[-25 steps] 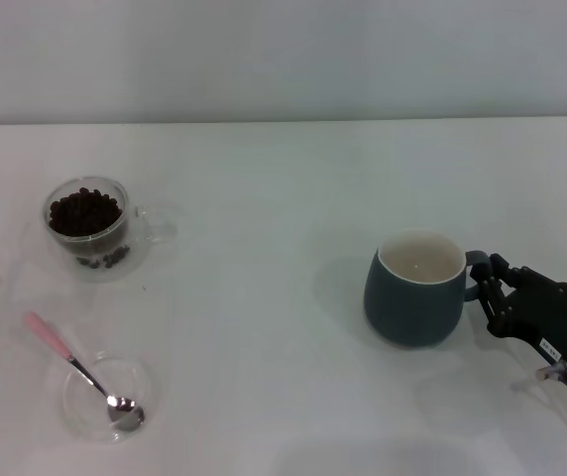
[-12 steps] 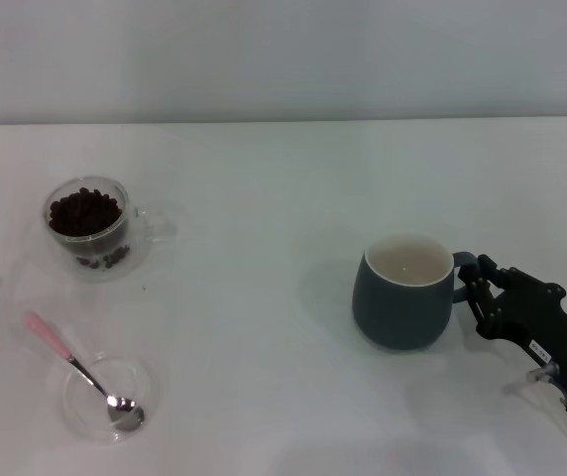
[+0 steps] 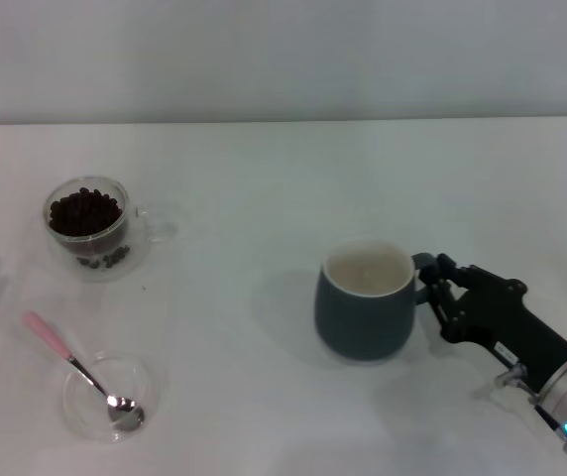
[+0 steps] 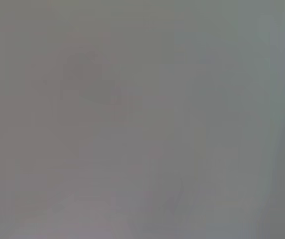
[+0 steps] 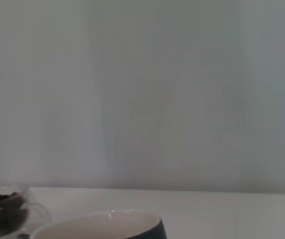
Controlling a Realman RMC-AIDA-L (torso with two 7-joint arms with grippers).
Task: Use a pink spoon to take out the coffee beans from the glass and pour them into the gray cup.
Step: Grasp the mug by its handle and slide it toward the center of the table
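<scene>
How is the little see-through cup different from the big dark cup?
The glass is clear and smaller; the gray cup is dark blue-gray, cream-white inside, and bigger. The glass holds coffee beans; the gray cup looks empty. The glass stands alone on the robot's left; the right gripper is at the gray cup's handle. Both stand upright and have a side handle.
</scene>
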